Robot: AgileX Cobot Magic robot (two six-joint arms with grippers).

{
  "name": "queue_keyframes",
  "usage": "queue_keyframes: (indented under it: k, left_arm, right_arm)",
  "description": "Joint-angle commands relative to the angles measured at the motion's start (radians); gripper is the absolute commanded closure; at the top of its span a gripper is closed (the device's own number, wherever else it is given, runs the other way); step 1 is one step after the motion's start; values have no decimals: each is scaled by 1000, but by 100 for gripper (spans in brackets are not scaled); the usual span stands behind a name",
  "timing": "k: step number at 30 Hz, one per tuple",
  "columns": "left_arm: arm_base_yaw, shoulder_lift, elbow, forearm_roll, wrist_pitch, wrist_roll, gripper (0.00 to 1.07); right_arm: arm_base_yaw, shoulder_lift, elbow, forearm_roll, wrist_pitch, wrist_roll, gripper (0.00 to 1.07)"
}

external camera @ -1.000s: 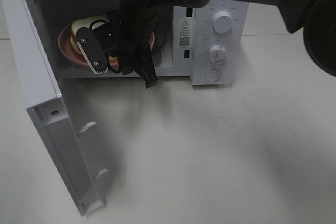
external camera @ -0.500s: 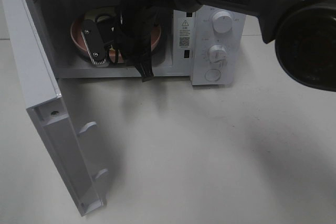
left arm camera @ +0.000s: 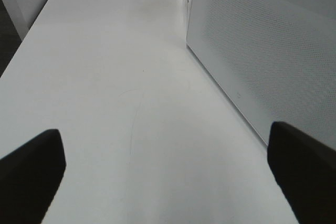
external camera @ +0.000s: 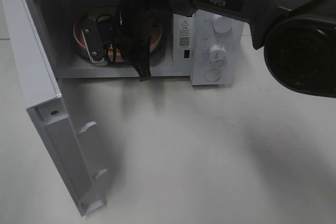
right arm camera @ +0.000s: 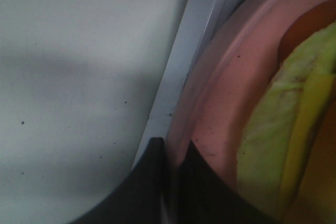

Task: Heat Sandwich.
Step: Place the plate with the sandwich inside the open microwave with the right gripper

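Observation:
The white microwave [external camera: 184, 74] stands at the back with its door [external camera: 47, 103] swung open to the left. My right gripper [external camera: 102, 51] reaches across into the cavity. It is shut on the rim of a round pink plate [external camera: 80, 35] that carries the sandwich [external camera: 97, 14], which is mostly hidden by the arm. In the right wrist view the gripper [right arm camera: 173, 182] pinches the plate's rim [right arm camera: 210, 103], and the sandwich's pale yellow-green layer [right arm camera: 273, 119] lies on the plate. My left gripper [left arm camera: 168, 182] is open and empty above the table.
The microwave's two knobs [external camera: 221, 22] and a round button are on its right panel. The door's latch hooks [external camera: 88, 127] stick out toward the table. In the left wrist view a white perforated panel [left arm camera: 262, 61] stands close beside the left gripper.
My right arm has pushed the plate with the sandwich to the right and deeper into the microwave cavity. The door has not moved.

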Motion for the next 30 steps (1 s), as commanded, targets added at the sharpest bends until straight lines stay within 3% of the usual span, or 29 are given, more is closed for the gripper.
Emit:
queue_keyframes:
  k: [1, 7, 11, 12, 14, 16, 17, 20, 30]
  left_arm:
    - [-5, -23, 4, -2, -9, 0, 6]
    - [-5, -23, 4, -2, -9, 0, 6]
    - [-5, -23, 4, -2, -9, 0, 6]
    - [-5, -23, 4, -2, -9, 0, 6]
    - [-5, -23, 4, -2, -9, 0, 6]
    - [-5, -23, 4, -2, -9, 0, 6]
    - [-5, -23, 4, -2, -9, 0, 6]
    - [-5, -23, 4, -2, -9, 0, 6]
    - [-5, -23, 4, -2, -9, 0, 6]
  right_arm:
    - [-1, -5, -13, -14, -39, 29, 104]
    - [-1, -5, -13, -14, -39, 33, 99]
    - [1, -5, -11, -21, -37, 97, 78]
    - [1, -5, -11, -21, -37, 97, 78]
    - [1, -5, -11, -44, -31, 134, 57]
    - [2, -5, -11, -44, -29, 143, 51]
    - [2, -5, -11, -41, -27, 163, 38]
    - [2, -5, -11, -41, -10, 175, 21]
    - [13, -6, -10, -38, -20, 180, 22]
